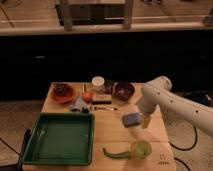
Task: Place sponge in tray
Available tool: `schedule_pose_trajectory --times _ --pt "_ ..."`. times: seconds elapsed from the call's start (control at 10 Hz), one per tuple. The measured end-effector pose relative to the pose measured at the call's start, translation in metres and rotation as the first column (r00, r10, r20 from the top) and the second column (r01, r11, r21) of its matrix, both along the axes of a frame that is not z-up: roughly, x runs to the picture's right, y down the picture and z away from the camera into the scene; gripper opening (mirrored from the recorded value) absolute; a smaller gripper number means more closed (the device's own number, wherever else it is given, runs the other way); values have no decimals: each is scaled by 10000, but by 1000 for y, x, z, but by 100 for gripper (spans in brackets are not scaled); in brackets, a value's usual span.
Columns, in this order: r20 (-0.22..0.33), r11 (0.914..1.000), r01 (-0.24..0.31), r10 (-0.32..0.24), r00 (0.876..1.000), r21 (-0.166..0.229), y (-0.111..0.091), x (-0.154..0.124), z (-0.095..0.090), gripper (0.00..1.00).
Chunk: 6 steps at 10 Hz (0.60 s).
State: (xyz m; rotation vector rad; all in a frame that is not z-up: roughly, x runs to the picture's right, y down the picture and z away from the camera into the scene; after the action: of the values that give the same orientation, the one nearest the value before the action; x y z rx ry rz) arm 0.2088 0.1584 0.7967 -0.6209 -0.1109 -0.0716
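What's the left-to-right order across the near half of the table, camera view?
green tray → long green vegetable → blue sponge → gripper, just right of the sponge. Left out: green cup, which overlaps sponge and gripper sideways.

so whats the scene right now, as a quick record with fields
sponge: blue, flat on the table, right of the middle, outside the tray
tray: green, front left of the table, no sponge in it
claw: open, above the table just right of the sponge; contact cannot be told
at the back: red bowl, dark bowl, white jar
at the front: green cup
task step: sponge not yet lifted
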Motion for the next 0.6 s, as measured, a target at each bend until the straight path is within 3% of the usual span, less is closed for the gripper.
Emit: schedule_pose_trajectory --times 0.6 --pt "34 9989 -458 458 9989 -91 4 0 17 80"
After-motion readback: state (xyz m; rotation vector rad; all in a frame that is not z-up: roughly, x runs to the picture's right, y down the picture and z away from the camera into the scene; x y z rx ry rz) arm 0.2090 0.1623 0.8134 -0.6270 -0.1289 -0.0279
